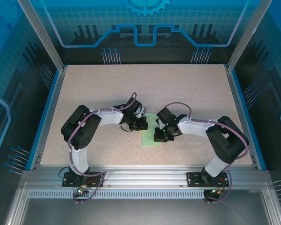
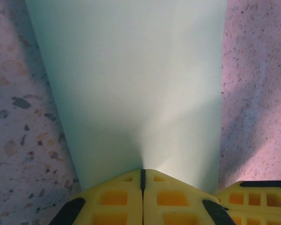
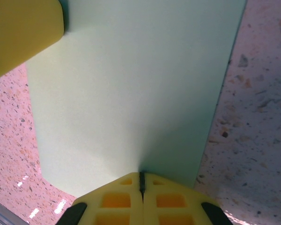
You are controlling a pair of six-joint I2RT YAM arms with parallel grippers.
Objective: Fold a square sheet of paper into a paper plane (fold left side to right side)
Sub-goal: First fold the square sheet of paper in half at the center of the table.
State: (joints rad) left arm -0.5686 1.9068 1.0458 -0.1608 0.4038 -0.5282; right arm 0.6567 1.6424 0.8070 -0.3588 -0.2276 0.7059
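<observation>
On the table (image 1: 178, 89), centre: one folded sheet of paper (image 1: 149, 138), two claws. Left claw (image 2: 142, 172): fingers together, pressed on top of the sheet. Right claw (image 3: 141, 176): the same, on another spot. Wrist views show each claw close up; the overhead view shows the sheet between both arms.

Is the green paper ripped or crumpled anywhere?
No, nothing stands out. The paper looks smooth and whole, with no tear showing. It just lies flat where the left gripper and right gripper press on it.
</observation>
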